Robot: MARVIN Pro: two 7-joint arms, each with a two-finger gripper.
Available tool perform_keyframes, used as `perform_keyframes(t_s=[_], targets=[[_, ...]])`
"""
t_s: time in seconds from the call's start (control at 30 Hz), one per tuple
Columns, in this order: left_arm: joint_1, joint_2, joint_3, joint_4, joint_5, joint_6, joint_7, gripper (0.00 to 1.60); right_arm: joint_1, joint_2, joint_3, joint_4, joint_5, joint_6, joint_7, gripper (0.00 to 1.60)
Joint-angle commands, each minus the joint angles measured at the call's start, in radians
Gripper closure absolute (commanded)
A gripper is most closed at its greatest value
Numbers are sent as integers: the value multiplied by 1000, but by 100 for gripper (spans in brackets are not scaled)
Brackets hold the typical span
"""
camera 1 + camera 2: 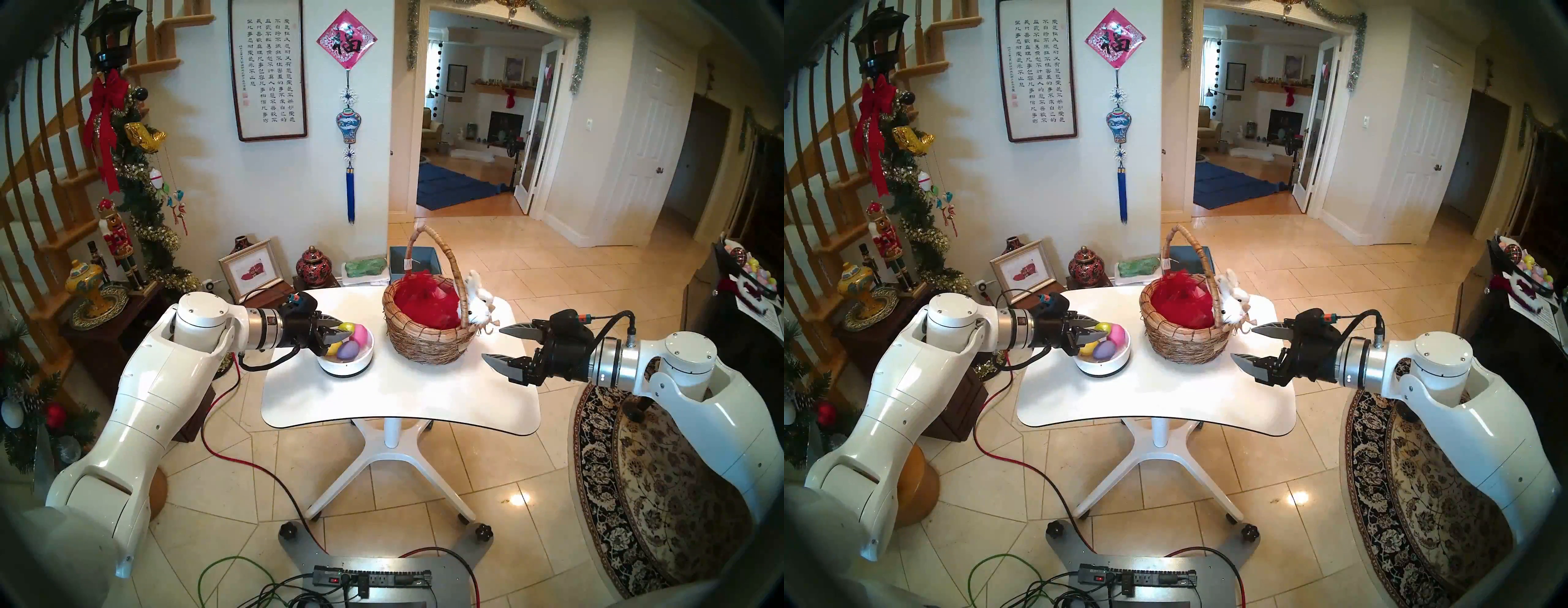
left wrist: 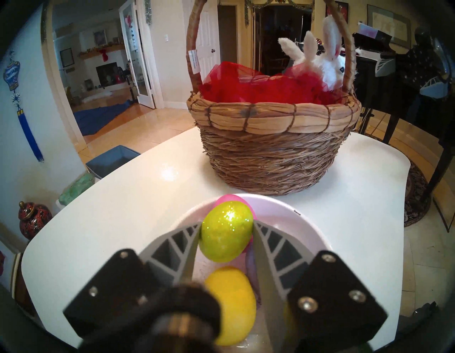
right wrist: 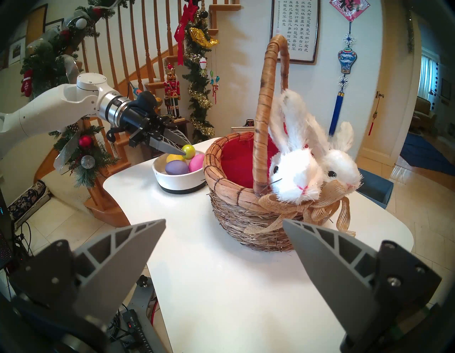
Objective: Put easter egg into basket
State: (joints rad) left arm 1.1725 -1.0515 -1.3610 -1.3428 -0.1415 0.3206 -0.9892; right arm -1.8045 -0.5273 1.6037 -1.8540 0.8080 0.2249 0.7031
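Above white bowl, left gripper pinching glittery green egg, long axis tilted upright, right gripper spread.

Head views look down on the table; wrist views face the basket closely from opposite sides.

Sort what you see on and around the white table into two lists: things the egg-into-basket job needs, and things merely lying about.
Belong to the job:
- glittery green egg, gripped by the left gripper
- wicker basket
- white bowl with the yellow, purple and pink eggs

Just lying about:
- nutcracker
- red lidded jar
- framed picture
- right gripper, open, idle
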Motion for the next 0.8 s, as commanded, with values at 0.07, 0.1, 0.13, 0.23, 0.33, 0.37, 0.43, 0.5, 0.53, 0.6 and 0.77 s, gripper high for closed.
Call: perform_keyframes(t_s=[0.07,0.1,0.13,0.23,0.33,0.37,0.43,0.5,0.53,0.6,0.77], targets=[[-2,6,-40,-66,-39,10,-20,112,2,2,8,-1,1,-2,-1,0],[-3,7,-45,-75,-44,13,-24,111,2,2,8,-1,1,-2,-1,0],[-3,7,-51,-87,-50,16,-29,110,2,2,8,0,1,-2,-1,0],[-11,3,-60,-107,-65,38,-40,107,2,2,7,0,1,-1,-1,0],[-34,-9,-57,-120,-71,61,-49,105,2,2,7,0,1,-1,-1,0],[-45,-16,-54,-121,-74,62,-54,105,2,2,7,0,1,-1,-1,0],[-67,-30,-46,-125,-77,76,-57,106,2,2,7,0,1,-1,-1,0],[-88,-45,-35,-129,-77,90,-58,105,3,2,7,0,1,-1,-1,0],[-98,-53,-28,-130,-74,94,-58,105,3,2,7,0,1,-1,-1,0],[-119,-71,-12,-131,-68,103,-55,105,3,2,6,0,1,-1,-1,0],[-172,-110,29,-120,-58,127,-45,106,3,2,6,0,1,-1,-1,0]])
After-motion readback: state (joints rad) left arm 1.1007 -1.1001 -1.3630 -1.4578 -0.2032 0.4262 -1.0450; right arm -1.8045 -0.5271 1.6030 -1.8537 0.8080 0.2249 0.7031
